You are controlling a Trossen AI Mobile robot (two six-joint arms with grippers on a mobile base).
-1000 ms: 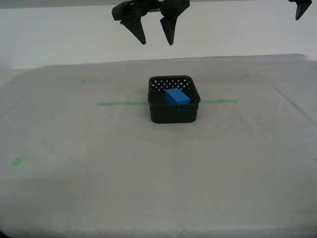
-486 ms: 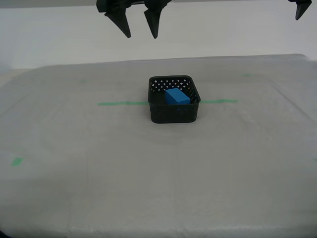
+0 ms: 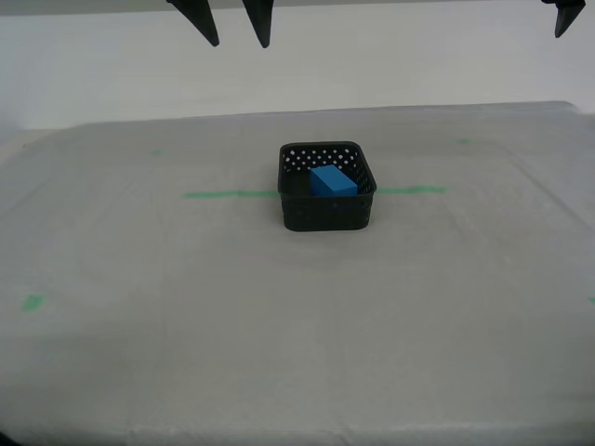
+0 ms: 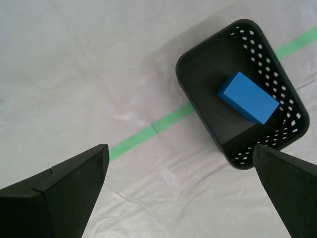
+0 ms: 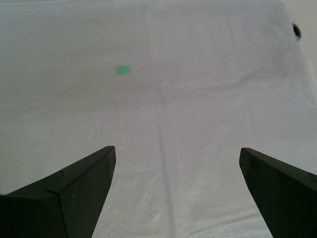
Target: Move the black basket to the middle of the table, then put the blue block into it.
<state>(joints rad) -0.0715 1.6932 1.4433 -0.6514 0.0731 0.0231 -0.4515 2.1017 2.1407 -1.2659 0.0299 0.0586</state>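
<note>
my second gripper: jaws spread wide, nothing between them, high above the table. its wrist view looks down on the small square black plastic basket with round-hole walls, and the same tips show at the top edge of the exterior view, up and toward the exterior view's left of the basket. well apart from it, no contact

my first gripper: also wide open and empty, only bare cover and one small green tape bit under it. the dark tip at the exterior view's top right corner is probably that arm, can't confirm from the wrist view

the small solid bright-blue rectangular block lies inside the basket, on the floor, angled against the walls rather than square to them. looks fully below or near the rim, not hanging over

the basket sits on the thin green tape line of the large flat table with pale grey-white covering, about mid-table in the exterior view

my read: both parts of the task look done, the step in hand is clearing out. to do it well:
- go up and away, no dip back over the basket
- leave jaws apart, nothing to hold
- don't sweep across the rim, basket looks light and would slide off the line
- first arm has no reason to move
</note>
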